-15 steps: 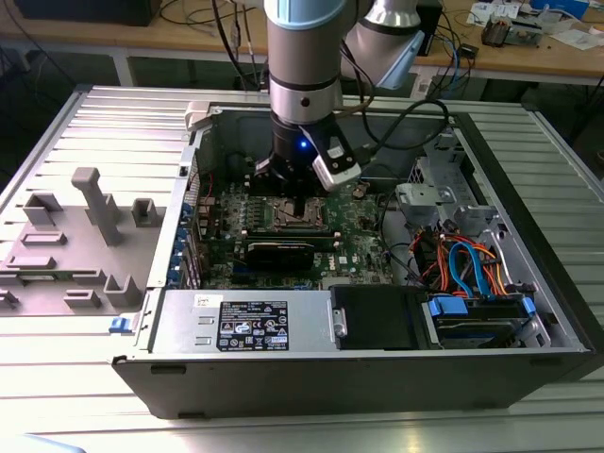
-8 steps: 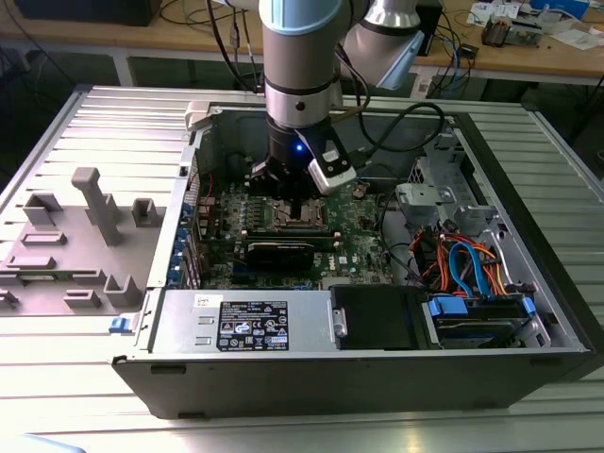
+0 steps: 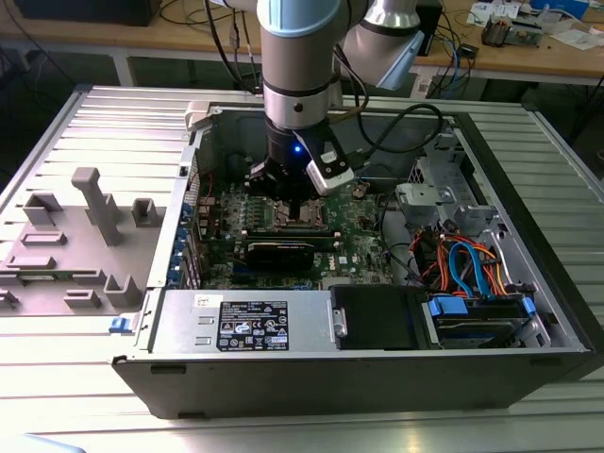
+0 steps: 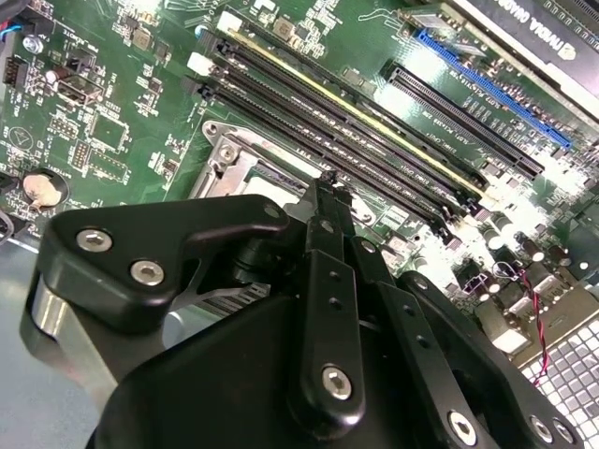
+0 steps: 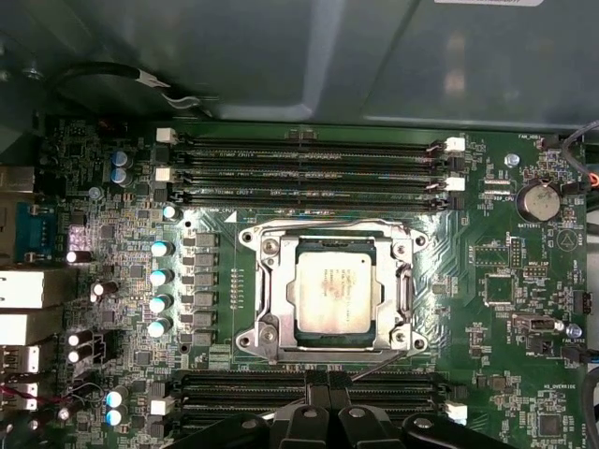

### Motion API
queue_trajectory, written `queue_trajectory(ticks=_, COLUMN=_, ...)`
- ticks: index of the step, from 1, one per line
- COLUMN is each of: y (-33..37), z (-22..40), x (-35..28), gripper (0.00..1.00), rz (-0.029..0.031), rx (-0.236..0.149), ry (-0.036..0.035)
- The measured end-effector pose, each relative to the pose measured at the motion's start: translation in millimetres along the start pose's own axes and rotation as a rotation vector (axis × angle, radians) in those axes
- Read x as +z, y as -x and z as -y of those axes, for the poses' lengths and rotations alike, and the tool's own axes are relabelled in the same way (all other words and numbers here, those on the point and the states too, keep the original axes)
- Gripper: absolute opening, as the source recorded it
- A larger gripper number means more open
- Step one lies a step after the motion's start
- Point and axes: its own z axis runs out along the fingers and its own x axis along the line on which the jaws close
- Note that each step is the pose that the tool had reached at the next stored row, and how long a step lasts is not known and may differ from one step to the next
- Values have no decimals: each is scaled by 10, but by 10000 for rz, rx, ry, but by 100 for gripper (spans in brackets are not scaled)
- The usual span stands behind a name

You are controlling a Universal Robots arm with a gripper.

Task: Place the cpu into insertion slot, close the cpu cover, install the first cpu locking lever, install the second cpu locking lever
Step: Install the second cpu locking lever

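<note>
Cpu (image 5: 335,292) seated in insertion slot (image 3: 304,215), mid-frame and slightly above centre in the exterior view; cpu cover (image 5: 279,281) lying flat around it. Gripper (image 5: 328,382) fingers pressed together, nothing visibly between them. Tips just beside the socket edge, over the memory slots (image 5: 281,385) and clear of the chip itself. Likely risks: sideways drift scraping the cover frame or snagging a thin wire lever, or a downward push landing on the memory slots.

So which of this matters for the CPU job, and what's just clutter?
Job:
cpu, seated in the insertion slot
cpu cover, down around it
gripper, over the board near the socket

Clutter:
memory slots
blue cables
grey fixture blocks
</note>
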Motion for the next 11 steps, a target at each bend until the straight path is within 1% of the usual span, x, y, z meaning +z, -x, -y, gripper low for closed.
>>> queue_trajectory(ticks=5, y=-10, z=0, x=0, gripper=11, rz=1, rx=0, ry=1)
queue_trajectory(ticks=8, y=-15, z=19, x=-1, gripper=11, rz=0, rx=0, ry=1)
queue_trajectory(ticks=11, y=-17, z=23, x=-1, gripper=11, rz=0, rx=-1, ry=1)
